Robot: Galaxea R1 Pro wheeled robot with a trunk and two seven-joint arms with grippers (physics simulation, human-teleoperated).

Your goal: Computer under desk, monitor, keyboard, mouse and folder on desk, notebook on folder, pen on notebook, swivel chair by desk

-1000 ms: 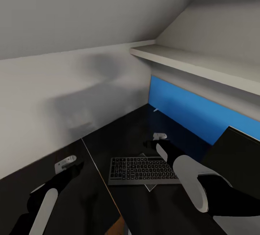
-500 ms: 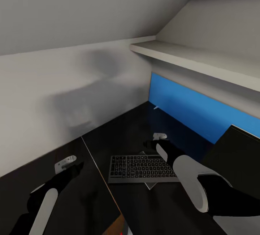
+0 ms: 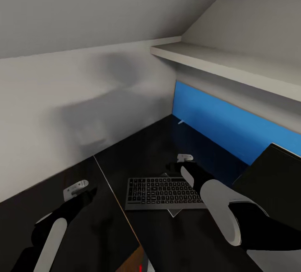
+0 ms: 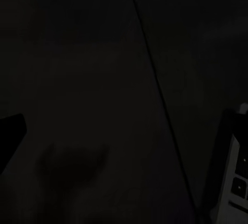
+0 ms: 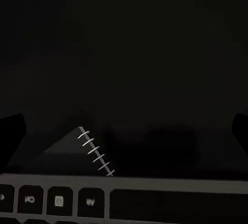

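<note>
Hovering over the black desk (image 3: 154, 146), both arms reach forward. Right gripper (image 3: 177, 164): jaws spread wide in the right wrist view, tips dark at either edge, nothing between them. Just below and ahead of those jaws lies the keyboard (image 3: 164, 194), flat on the desk, and a spiral-bound notebook (image 5: 85, 144) pokes a corner from beneath its far edge. Left gripper (image 3: 79, 190): over bare desk top well to the side of the keyboard, whose edge (image 4: 235, 177) shows in the left wrist view; jaw spacing cannot be told. Monitor (image 3: 274, 176) stands beside the right arm, against the blue back panel (image 3: 217, 121).
</note>
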